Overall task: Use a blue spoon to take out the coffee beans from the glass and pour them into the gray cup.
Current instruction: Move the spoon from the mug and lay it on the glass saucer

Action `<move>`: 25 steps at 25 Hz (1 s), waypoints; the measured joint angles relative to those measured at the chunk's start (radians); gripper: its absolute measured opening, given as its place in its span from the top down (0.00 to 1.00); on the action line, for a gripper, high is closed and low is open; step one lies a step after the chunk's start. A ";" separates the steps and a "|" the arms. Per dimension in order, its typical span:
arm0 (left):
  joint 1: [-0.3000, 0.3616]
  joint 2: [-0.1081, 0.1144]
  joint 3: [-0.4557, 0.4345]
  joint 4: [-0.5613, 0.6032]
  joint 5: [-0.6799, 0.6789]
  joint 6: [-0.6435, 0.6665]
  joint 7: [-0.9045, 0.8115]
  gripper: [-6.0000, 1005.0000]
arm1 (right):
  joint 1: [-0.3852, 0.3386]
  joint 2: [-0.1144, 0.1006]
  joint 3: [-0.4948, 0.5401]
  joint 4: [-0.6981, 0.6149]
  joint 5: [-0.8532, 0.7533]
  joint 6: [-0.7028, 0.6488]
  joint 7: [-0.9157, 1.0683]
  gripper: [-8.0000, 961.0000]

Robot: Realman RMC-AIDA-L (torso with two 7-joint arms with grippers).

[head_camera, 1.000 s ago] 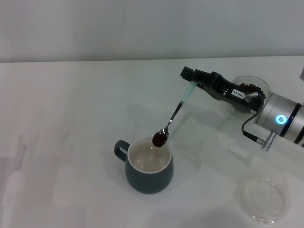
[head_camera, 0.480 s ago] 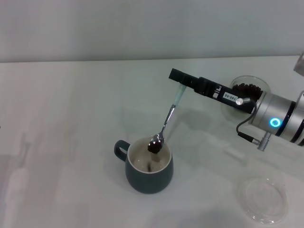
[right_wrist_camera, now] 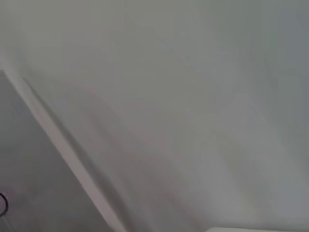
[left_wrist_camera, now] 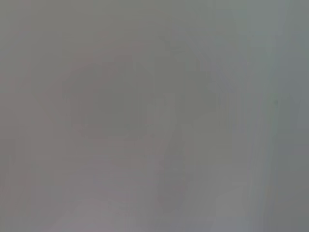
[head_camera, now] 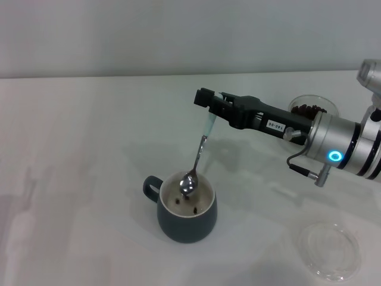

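Note:
My right gripper (head_camera: pixel 209 107) is shut on the pale-blue handle end of the blue spoon (head_camera: pixel 197 158), which hangs steeply down. Its silver bowl (head_camera: pixel 189 185) sits empty just over the mouth of the gray cup (head_camera: pixel 186 214). A few dark coffee beans (head_camera: pixel 191 208) lie on the cup's cream-white bottom. The cup's loop handle points to the left. The glass (head_camera: pixel 314 111) with more dark beans stands at the far right, partly behind my right arm. The left gripper is out of view. The left wrist view shows only blank pale surface; the right one also shows an edge with a darker gray area beyond it.
A flat clear round dish (head_camera: pixel 330 250) lies at the front right, below my right arm. The white table (head_camera: pixel 89 167) stretches bare to the left of the cup, up to the back wall.
My right gripper moved left and tipped the spoon steeper. The beans that lay in the spoon's bowl have dropped into the gray cup; the bowl is now empty.

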 joint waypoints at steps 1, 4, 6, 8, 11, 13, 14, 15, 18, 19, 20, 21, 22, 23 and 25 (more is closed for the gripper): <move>0.001 0.000 0.000 0.000 0.000 0.000 0.000 0.27 | -0.019 0.000 -0.040 -0.034 0.041 -0.006 0.000 0.71; 0.002 0.000 0.000 0.000 0.000 0.001 0.000 0.27 | -0.046 0.000 -0.052 -0.078 0.057 -0.010 0.003 0.71; 0.003 0.000 0.000 0.000 0.000 0.001 0.000 0.27 | -0.074 0.000 -0.053 -0.119 0.060 -0.013 0.007 0.71; 0.003 0.000 0.000 0.000 0.000 0.002 0.000 0.27 | -0.093 -0.004 -0.048 -0.140 0.060 -0.025 0.011 0.71; 0.003 0.001 0.000 0.000 0.000 0.004 0.000 0.27 | -0.115 -0.027 -0.011 -0.147 0.061 -0.075 0.025 0.71; 0.004 0.002 0.000 0.000 0.000 0.004 0.000 0.27 | -0.133 -0.062 0.022 -0.146 0.057 -0.122 0.057 0.71; 0.004 0.002 0.000 0.000 0.000 0.004 0.000 0.27 | -0.139 -0.079 0.029 -0.144 0.057 -0.136 0.071 0.71; 0.004 0.002 0.000 0.000 0.000 0.004 0.000 0.27 | -0.149 -0.103 0.035 -0.140 0.056 -0.154 0.092 0.71; 0.003 0.002 0.000 -0.001 0.000 0.004 0.000 0.27 | -0.179 -0.168 0.033 -0.127 0.049 -0.171 0.138 0.70; 0.003 0.002 0.000 -0.002 0.000 0.004 0.000 0.27 | -0.188 -0.188 0.030 -0.121 0.041 -0.172 0.150 0.70; 0.003 0.002 -0.001 -0.002 0.000 0.005 0.000 0.27 | -0.196 -0.209 0.029 -0.114 0.023 -0.175 0.163 0.70; 0.003 0.002 -0.001 -0.003 -0.001 0.005 0.000 0.27 | -0.202 -0.228 0.029 -0.104 -0.001 -0.179 0.176 0.70; 0.003 0.002 -0.001 -0.003 -0.003 0.005 0.000 0.27 | -0.207 -0.247 0.031 -0.089 -0.033 -0.179 0.193 0.70; 0.003 0.002 -0.001 -0.003 -0.003 0.005 0.000 0.27 | -0.209 -0.262 0.034 -0.075 -0.054 -0.178 0.204 0.70; 0.001 0.002 -0.002 -0.006 -0.009 0.005 0.000 0.27 | -0.214 -0.284 0.037 -0.039 -0.077 -0.170 0.218 0.70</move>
